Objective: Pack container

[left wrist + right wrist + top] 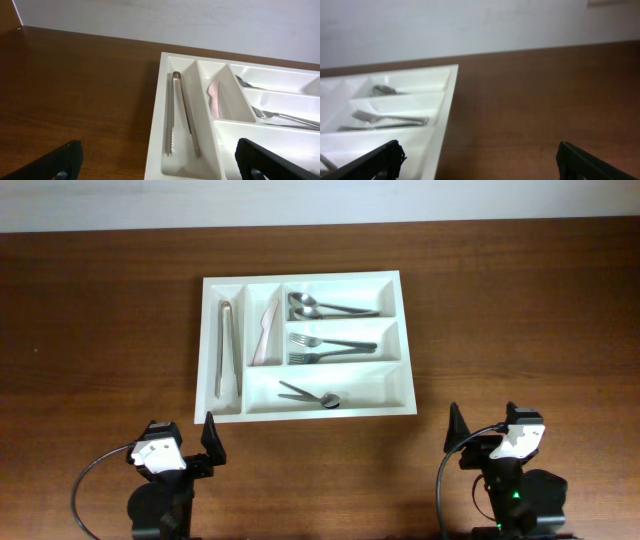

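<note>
The white cutlery tray, the container [206, 345], lies on the wooden table in the overhead view. It holds metal tongs [227, 348], a pink knife [266, 335], spoons [320, 307], forks [330, 348] and a utensil [310, 394] in the front compartment. My left gripper [185, 442] is open and empty near the table's front edge, below the tray's left corner. My right gripper [485, 432] is open and empty at the front right. The left wrist view shows the tongs [180, 112] and the tray [156, 130]. The right wrist view shows the tray's right rim [447, 107] and forks [385, 120].
Brown wooden table top [100, 330] surrounds the tray. A pale wall runs along the far edge [320, 200].
</note>
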Controlling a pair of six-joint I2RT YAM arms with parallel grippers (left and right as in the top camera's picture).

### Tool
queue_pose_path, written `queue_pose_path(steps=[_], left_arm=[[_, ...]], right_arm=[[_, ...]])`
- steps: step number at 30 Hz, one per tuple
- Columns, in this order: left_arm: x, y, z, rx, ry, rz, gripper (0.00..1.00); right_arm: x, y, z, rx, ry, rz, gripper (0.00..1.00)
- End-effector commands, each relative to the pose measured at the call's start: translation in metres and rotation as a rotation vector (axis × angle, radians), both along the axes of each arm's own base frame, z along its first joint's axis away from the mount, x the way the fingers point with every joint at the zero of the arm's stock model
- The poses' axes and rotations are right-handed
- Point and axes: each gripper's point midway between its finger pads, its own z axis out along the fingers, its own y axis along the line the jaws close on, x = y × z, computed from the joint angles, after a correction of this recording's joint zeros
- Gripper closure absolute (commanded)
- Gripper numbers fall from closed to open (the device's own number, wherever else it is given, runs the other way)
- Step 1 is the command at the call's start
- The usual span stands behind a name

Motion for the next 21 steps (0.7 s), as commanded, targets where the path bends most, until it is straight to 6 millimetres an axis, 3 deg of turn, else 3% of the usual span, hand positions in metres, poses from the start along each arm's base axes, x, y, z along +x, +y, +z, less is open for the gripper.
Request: queue_pose_path(steps=[1, 8, 13, 21], left_arm=[[0.0, 0.0, 0.0, 0.014, -0.003, -0.008, 0.01], [0.0, 0.0, 0.0, 0.014, -0.003, -0.008, 0.01], [0.0, 0.0, 0.0, 0.014, -0.003, -0.008, 0.01], [0.0, 0.0, 0.0, 0.014, -0.004, -0.008, 0.01]], right_arm=[[-0.001, 0.002, -0.005, 0.004, -0.01, 0.006, 0.01], [-0.002, 0.002, -0.012, 0.004, 0.011, 0.005, 0.01], [-0.003, 0.002, -0.037, 0.004, 0.083, 0.006, 0.01], [-0.003, 0.001, -0.036, 0.004, 0.082, 0.002, 0.01]])
